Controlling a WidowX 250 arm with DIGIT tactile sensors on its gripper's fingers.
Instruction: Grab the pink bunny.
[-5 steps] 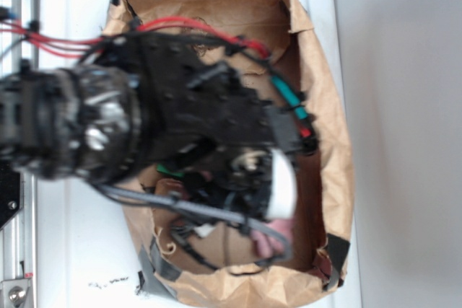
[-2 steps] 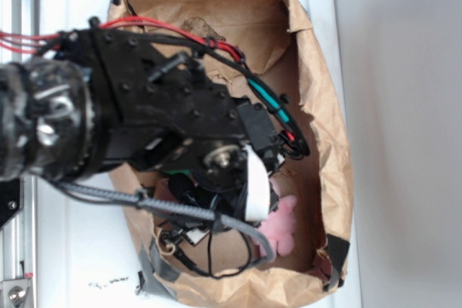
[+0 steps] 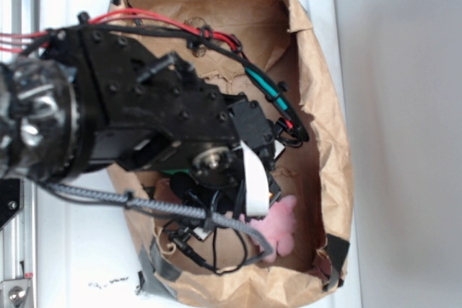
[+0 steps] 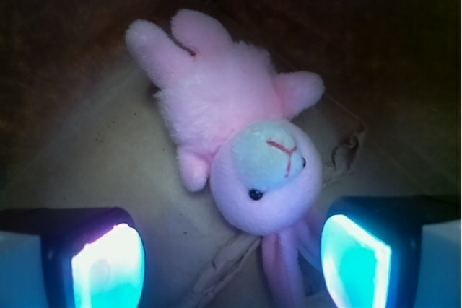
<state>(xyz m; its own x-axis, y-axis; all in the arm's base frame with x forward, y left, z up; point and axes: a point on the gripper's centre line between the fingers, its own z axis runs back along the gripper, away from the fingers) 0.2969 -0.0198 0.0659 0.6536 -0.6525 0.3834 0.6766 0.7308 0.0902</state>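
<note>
The pink bunny (image 4: 238, 135) lies on its back on the brown paper floor of the bag, its head toward the camera and its ears (image 4: 285, 272) running down between the pads. In the exterior view only part of the pink bunny (image 3: 281, 223) shows past the arm, near the bag's front right corner. My gripper (image 4: 231, 265) is open, its two glowing pads wide apart, with the left pad (image 4: 108, 265) off the toy and the right pad (image 4: 355, 261) beside the ears. Nothing is gripped. In the exterior view the arm hides the fingers.
The brown paper bag (image 3: 328, 113) has tall crumpled walls all round, close on the right. A fold of paper (image 4: 224, 272) lies on the floor between the pads. Black cables (image 3: 195, 239) loop under the arm. A green object (image 3: 173, 173) peeks out beneath the wrist.
The arm has shifted left and back over the bag. More of the bunny now shows past the wrist at the front right corner.
</note>
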